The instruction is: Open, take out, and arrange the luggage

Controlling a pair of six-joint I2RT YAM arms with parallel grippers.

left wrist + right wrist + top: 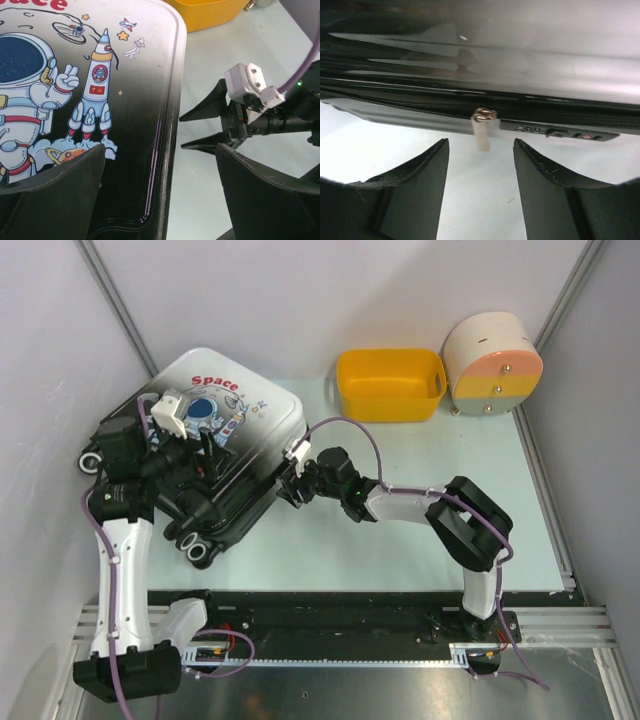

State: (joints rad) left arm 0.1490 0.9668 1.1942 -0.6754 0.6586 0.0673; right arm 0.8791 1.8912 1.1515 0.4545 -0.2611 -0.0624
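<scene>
Printed in red on the white end of the suitcase (pixel 262 418) lid: the word "Space" (pixel 215 383). In the left wrist view, cut off by the top edge of the picture: only the lower part of the letters "ace" (pixel 37 4). On the cartoon rocket (pixel 100 75): a small red patch (pixel 97 90) with yellow characters, too small to read. On the combination lock (pixel 555 133) in the suitcase side: dial digits blurred, not readable.
</scene>
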